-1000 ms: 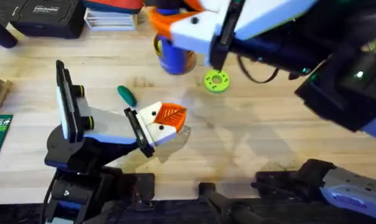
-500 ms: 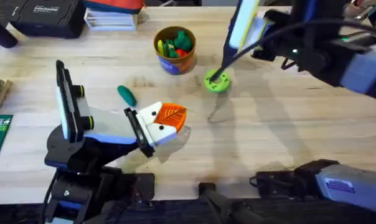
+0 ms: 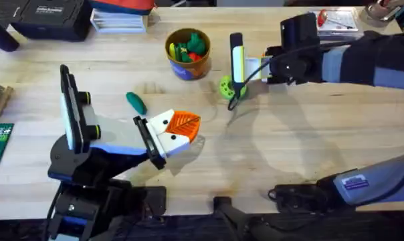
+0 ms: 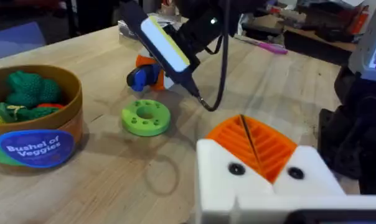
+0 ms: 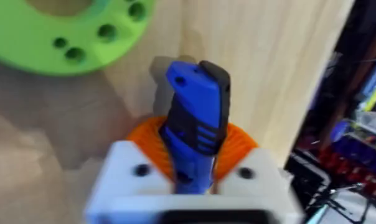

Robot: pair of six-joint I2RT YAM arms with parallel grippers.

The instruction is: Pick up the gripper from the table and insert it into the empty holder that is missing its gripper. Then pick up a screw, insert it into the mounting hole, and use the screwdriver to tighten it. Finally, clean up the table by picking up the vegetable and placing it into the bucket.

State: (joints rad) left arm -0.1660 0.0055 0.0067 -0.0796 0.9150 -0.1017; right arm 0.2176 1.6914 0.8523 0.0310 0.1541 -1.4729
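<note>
One vegetable (image 3: 136, 102) lies on the table (image 3: 302, 147) just beyond the left gripper (image 3: 182, 130), whose finger gap cannot be told. One bucket (image 3: 186, 53) and one green disc (image 3: 230, 87) stand left of the right gripper (image 5: 191, 168). That gripper, its arm reaching in from the right, is clamped on the one screwdriver (image 5: 194, 124).

The bench (image 3: 302, 147) was pale wood with a matt, visible plank grain. The screwdriver (image 5: 194, 121) looked like smooth blue plastic, and the green disc (image 4: 145, 117) was matt plastic.
</note>
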